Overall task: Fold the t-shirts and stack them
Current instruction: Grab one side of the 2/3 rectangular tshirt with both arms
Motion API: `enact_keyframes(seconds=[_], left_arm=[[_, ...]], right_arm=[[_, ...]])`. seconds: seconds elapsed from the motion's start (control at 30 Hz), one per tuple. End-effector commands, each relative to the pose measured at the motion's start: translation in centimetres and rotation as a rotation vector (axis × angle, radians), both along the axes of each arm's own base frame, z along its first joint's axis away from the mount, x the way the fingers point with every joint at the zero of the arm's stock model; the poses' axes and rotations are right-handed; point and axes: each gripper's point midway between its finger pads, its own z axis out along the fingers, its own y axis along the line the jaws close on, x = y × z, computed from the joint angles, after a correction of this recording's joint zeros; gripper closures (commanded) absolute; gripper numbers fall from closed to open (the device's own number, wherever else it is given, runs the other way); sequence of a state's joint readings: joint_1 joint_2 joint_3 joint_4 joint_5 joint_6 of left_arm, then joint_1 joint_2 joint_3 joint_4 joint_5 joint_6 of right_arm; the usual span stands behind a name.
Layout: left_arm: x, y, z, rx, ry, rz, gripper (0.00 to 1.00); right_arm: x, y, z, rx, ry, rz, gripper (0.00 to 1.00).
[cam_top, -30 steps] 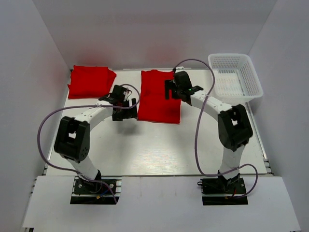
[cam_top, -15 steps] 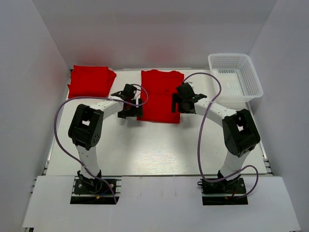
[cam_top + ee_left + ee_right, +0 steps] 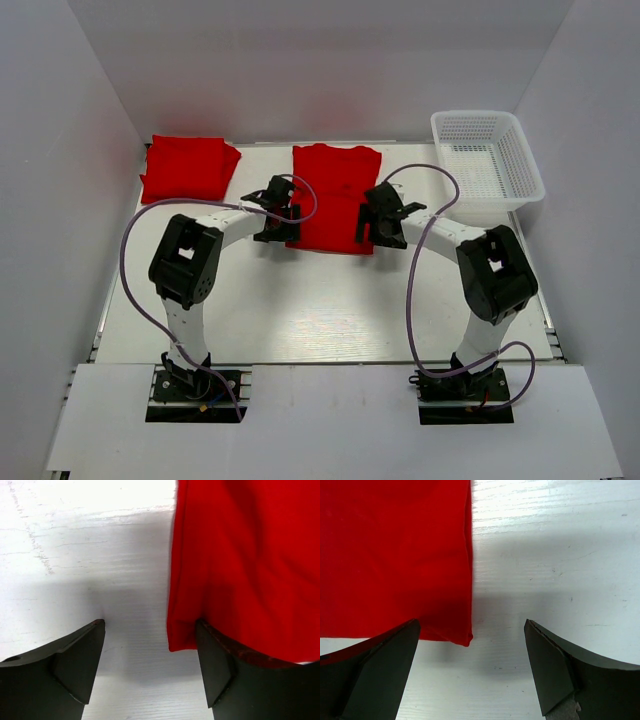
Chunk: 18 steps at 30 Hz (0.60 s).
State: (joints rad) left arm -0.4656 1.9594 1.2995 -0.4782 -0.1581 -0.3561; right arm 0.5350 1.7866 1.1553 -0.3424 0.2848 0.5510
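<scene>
White tabletop [image 3: 320, 300] carries one red t-shirt [image 3: 335, 195] at upper centre of the overhead view, where my left fingers [image 3: 75, 665] and right fingers [image 3: 552, 667] stand apart astride its two lower corners, so I'd pinch both corners evenly before lifting.

I count two lots of red cloth on the one surface [image 3: 300, 310]: a single red t-shirt [image 3: 333, 197] in the middle, and a folded red bundle [image 3: 190, 168] at the far left, which may be one t-shirt or several stacked; I can't tell from here. There is one white mesh basket [image 3: 487, 167] at the far right. On my rig I count two arms, the left arm [image 3: 185, 262] and the right arm [image 3: 495, 270], each with one pair of jaws, plus two purple cables, the left cable [image 3: 122, 262] and the right cable [image 3: 408, 300].
</scene>
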Motion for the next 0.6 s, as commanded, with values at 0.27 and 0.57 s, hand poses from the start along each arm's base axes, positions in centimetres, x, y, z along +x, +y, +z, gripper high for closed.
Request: enact_keyframes(seconds=[0.27,0.57], left_arm=[[-4.1,-1.0,-5.7,-0.023,0.175,-0.058,0.49],[-5.5,-2.4,-6.9,-0.091,0.221,-0.101,1.0]], right_arm=[[0.0,1.9,-3.0,0.059,0.069,-0.013,0.51],[-1.6,3.4,-3.1,0.163,0.108,0.047,1.0]])
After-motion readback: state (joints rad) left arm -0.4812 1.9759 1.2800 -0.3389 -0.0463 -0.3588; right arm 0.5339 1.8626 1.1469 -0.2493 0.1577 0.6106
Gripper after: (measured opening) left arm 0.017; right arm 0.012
